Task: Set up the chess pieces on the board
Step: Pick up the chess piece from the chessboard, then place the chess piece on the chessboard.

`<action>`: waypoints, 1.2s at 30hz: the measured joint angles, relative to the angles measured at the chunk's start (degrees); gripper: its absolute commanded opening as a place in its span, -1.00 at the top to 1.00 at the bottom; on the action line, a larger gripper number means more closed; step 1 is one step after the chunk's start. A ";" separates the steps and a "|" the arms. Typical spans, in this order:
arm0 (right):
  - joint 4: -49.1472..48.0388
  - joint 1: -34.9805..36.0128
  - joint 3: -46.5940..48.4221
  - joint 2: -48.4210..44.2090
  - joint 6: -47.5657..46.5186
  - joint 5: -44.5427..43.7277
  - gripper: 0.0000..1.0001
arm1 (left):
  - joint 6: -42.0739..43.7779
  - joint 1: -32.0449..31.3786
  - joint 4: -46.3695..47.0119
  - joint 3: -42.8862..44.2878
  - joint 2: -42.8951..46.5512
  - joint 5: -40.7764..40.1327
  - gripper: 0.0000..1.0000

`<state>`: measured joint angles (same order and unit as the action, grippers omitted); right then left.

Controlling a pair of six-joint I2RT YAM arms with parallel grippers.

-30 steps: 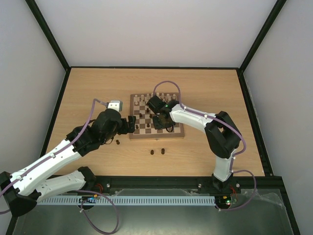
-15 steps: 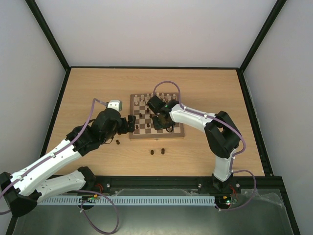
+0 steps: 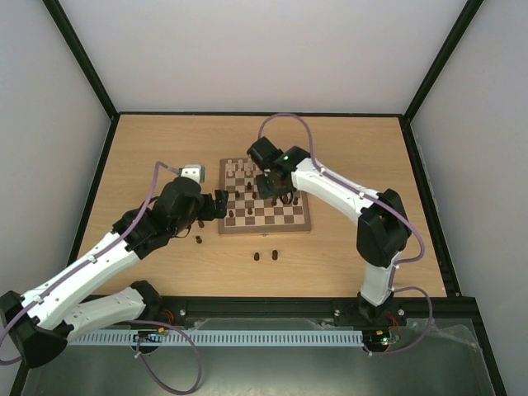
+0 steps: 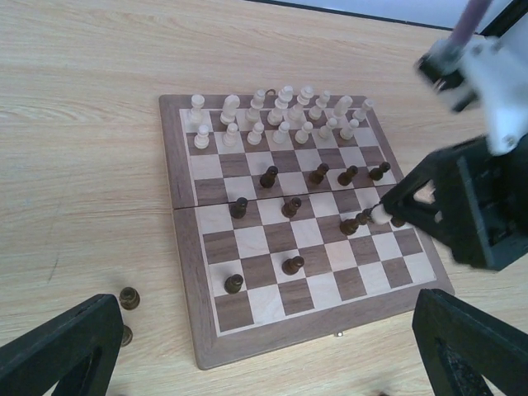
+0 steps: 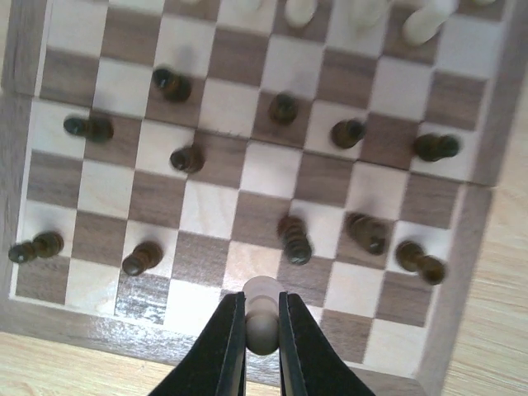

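The board (image 3: pixel 264 229) lies mid-table, with pale cream pieces (image 3: pixel 247 172) in its far rows and dark pieces (image 4: pixel 292 265) scattered over its middle and near squares. My right gripper (image 5: pixel 262 309) is shut on a pale cream piece (image 5: pixel 262 328) and holds it above the board's middle; that piece also shows in the left wrist view (image 4: pixel 379 215). My left gripper (image 3: pixel 221 206) is open and empty, hovering at the board's left edge; its fingers (image 4: pixel 58 346) frame the board's near border (image 4: pixel 186 272).
Dark pieces stand off the board on the table: two by its left near corner (image 4: pixel 129 297) and two in front of it (image 3: pixel 256 256) (image 3: pixel 274 254). Black frame rails and white walls ring the table.
My right gripper has closed on the pale piece and lifted it. The left arm has shifted only slightly.
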<state>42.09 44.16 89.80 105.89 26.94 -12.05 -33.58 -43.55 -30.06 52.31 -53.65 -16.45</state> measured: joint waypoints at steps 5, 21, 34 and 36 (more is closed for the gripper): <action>3.96 -5.31 7.06 -0.04 -1.42 -1.03 0.89 | 1.53 2.99 1.64 -0.02 -2.01 2.62 -0.98; 7.02 -16.06 22.49 15.89 -3.91 -2.38 0.91 | 2.75 14.97 7.13 -2.89 -4.28 12.24 -0.98; 6.14 -17.38 22.58 19.58 -4.09 -2.54 0.92 | 2.75 14.99 7.45 -2.91 -4.33 13.22 -0.98; 5.81 -17.79 22.67 19.98 -4.26 -2.49 0.92 | 2.75 14.97 7.45 -2.91 -4.37 13.25 -0.98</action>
<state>47.90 26.37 112.46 125.86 22.68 -14.55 -30.83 -28.58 -22.61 49.41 -58.02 -3.20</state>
